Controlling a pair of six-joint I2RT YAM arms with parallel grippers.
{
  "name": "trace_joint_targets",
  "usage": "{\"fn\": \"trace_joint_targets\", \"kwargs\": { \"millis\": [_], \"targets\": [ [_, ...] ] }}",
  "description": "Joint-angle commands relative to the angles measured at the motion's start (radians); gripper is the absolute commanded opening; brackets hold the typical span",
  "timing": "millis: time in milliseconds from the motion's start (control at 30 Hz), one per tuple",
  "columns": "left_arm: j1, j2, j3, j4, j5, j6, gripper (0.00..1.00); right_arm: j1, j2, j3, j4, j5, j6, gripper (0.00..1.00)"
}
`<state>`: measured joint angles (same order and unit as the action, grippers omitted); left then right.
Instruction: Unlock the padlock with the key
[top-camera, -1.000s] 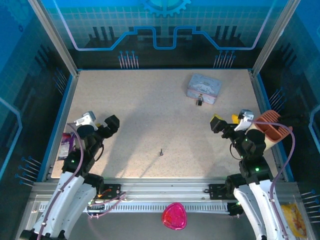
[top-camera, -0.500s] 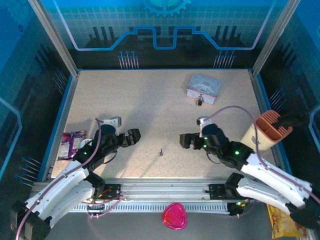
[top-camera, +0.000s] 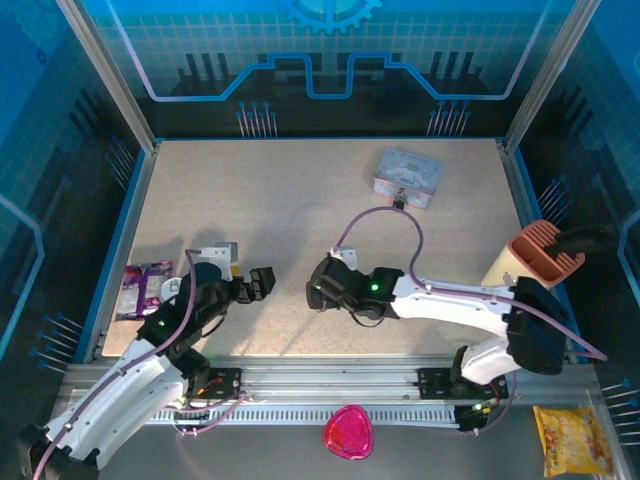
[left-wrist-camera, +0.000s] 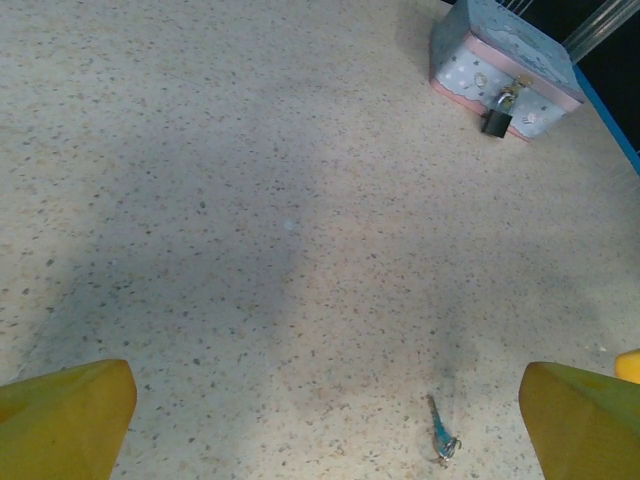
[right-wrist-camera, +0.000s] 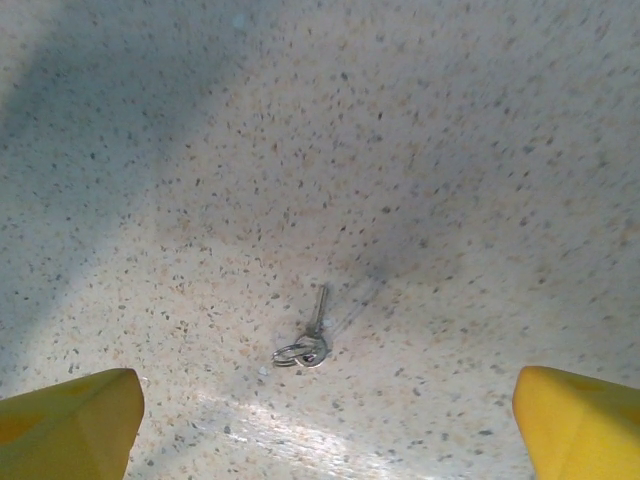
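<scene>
- The key (right-wrist-camera: 312, 338) lies flat on the surface (top-camera: 250, 200), near the front edge and about midway between the two arms. A small ring is seen at its head, and the shaft points away from the right wrist camera.
- The right arm (top-camera: 450, 300) is stretched toward the centre so that the right jaws are held above the key. In the right wrist view the key is framed between the two yellow fingers (right-wrist-camera: 70, 420).
- The right jaws are spread wide and nothing is held in them. This gap is judged to be kept so that the thin key can be straddled before closing.
- The left arm (top-camera: 190, 310) is extended from the other side. The left jaws are likewise wide apart and empty, and the key is seen low in the left wrist view.
- The padlock (top-camera: 399, 201) is found at the front face of the tin (top-camera: 407, 172), touching it, near the back of the surface, right of centre, and well apart from the key. It appears to hang from the tin's clasp, which would explain why it is left there rather than carried.
- The step in hand is judged to be the pickup of the key. Little is offered to grip on so flat a thing, so a low, centred approach is called for.
</scene>
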<state>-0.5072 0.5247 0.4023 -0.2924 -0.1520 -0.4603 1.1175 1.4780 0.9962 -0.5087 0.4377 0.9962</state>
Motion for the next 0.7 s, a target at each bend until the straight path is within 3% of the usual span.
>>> {"fn": "trace_joint_targets", "kwargs": {
  "millis": [0,367,667],
  "targets": [
    [-0.007,-0.044,-0.006,-0.034,-0.074,0.023,0.99,0.011,0.077,0.061,-0.065,-0.009,0.118,0.94],
    [-0.006,-0.16,-0.007,-0.109,-0.145,-0.012,0.99,0.011,0.278,0.207,-0.161,-0.106,0.262,0.88],
    [-0.007,-0.165,0.0,-0.122,-0.144,-0.021,0.99,0.01,0.346,0.213,-0.141,-0.141,0.324,0.74]
  ]
}}
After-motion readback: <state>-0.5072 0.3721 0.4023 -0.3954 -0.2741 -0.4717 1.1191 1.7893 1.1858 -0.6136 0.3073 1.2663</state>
